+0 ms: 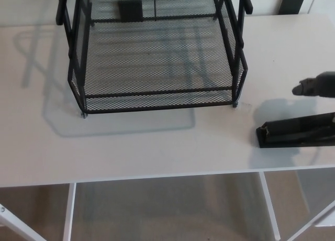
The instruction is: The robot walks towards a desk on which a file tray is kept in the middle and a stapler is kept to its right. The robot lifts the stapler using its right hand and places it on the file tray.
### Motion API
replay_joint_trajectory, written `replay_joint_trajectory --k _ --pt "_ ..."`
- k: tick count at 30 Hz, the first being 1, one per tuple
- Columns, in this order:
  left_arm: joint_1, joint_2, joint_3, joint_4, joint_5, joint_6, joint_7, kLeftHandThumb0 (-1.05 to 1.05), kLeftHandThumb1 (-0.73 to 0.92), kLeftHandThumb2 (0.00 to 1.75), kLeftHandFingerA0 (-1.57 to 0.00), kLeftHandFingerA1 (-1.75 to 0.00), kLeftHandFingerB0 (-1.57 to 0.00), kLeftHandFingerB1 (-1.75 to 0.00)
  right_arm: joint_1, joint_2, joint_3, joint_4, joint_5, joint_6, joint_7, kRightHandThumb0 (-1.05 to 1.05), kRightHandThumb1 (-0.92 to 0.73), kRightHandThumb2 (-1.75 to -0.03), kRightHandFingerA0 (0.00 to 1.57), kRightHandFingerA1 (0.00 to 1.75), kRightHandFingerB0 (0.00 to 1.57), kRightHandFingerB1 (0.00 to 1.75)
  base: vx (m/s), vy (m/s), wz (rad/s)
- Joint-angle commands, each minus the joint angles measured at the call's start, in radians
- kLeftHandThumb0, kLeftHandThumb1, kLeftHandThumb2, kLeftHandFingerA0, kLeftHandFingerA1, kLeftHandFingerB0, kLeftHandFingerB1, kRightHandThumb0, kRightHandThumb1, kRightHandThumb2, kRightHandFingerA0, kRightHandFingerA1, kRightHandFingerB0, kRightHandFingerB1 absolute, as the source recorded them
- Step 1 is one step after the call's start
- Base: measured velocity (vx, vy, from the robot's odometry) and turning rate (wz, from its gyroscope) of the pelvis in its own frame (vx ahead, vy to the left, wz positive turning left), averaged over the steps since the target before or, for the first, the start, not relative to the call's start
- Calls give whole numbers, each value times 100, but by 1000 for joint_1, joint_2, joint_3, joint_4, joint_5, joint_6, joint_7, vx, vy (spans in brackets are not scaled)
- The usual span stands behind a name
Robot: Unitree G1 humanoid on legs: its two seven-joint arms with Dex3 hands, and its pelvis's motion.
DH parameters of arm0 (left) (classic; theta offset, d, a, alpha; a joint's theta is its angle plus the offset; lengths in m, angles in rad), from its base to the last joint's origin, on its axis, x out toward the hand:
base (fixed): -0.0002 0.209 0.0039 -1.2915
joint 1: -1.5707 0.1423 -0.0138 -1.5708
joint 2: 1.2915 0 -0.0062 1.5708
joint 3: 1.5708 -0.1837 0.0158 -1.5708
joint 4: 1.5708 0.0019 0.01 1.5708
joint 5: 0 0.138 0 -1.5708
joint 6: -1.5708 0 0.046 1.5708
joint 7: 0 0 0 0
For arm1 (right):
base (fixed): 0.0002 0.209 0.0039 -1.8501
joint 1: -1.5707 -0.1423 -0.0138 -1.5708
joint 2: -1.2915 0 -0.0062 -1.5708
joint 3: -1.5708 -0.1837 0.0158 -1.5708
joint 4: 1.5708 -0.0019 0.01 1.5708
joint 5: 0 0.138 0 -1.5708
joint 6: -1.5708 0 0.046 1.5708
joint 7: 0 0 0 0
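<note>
A black wire-mesh file tray stands in the middle of the white desk, its front rim facing me. To its right lies a black stapler, flat on the desk and partly cut off by the picture's right edge. Just above the stapler, one black finger of my right hand reaches in from the right edge, hovering apart from the stapler. Most of that hand is out of frame. My left hand does not show.
The desk's front edge runs across the lower picture, with white desk legs and floor below. Dark objects stand behind the desk at the far edge.
</note>
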Motion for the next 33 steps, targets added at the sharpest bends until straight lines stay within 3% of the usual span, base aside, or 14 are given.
replay_joint_trajectory --k 1,11,14,15,16,17,20,21,24,26,27,30,31,33 --pt "0 9 -6 8 5 8 6 -61 66 60 -45 -44 -31 -35 2 -25 75 -16 -150 -38 60 -94 -53 -90 0 0 0 1 0 0 0" --pt "-10 5 -12 34 2 1 -1 -59 67 59 -43 -43 -30 -34 103 6 -28 -69 -126 39 5 -69 -36 -69 0 5 1 11 0 0 0" --pt "0 12 -14 15 5 3 0 -59 66 59 -48 -43 -30 -35 149 32 -82 -82 -117 76 -24 -47 -43 -69 2 32 5 22 0 0 0" --pt "-6 14 -16 31 8 -6 -3 -60 67 60 -48 -43 -31 -35 153 18 -39 -79 -200 21 -90 -54 -54 -58 35 63 10 25 0 0 0" --pt "-9 14 -19 33 9 4 0 -58 67 59 -48 -43 -31 -35 175 -2 -26 -95 -243 -22 -158 -39 -40 -91 59 79 0 45 0 0 0" --pt "-9 15 -18 34 7 4 -5 -57 67 60 -48 -43 -31 -35 211 19 -77 -81 -204 -43 -263 -43 -61 -59 77 96 26 30 0 0 0" --pt "-13 12 -18 54 5 -11 -14 -58 68 60 -47 -43 -32 -36 278 33 -109 -90 -240 -64 -492 -27 -70 -61 84 114 49 35 0 0 0" --pt "-16 11 -20 57 8 -7 -11 -57 69 60 -47 -43 -33 -35 283 31 -115 -83 -232 -89 -506 -23 -79 -69 75 147 68 44 0 0 0" --pt "-2 10 -24 37 12 -12 -8 -57 69 60 -51 -43 -34 -36 308 28 -127 -114 -230 -105 -526 -23 -69 -72 80 145 88 54 0 0 0" --pt "-2 10 -22 43 10 -10 -10 -56 70 60 -52 -43 -32 -36 337 23 -128 -138 -239 -125 -566 -22 -64 -67 83 151 94 69 0 0 0" --pt "-15 11 -20 72 7 -10 -16 -56 70 60 -53 -44 -33 -36 346 21 -123 -141 -252 -131 -591 -20 -68 -69 81 158 86 95 0 0 0" --pt "-10 10 -20 66 7 -14 -16 -55 71 60 -53 -44 -33 -36 358 23 -117 -136 -270 -144 -642 -21 -69 -63 80 168 80 109 0 0 0" --pt "-6 11 -21 66 9 -21 -17 -56 72 61 -54 -45 -34 -37 366 19 -116 -143 -274 -151 -653 -19 -74 -69 77 175 66 146 0 0 0" --pt "2 10 -27 62 19 -34 -6 -56 73 61 -57 -45 -35 -37 375 19 -123 -126 -269 -185 -697 -20 -77 -70 80 175 65 152 0 0 0"
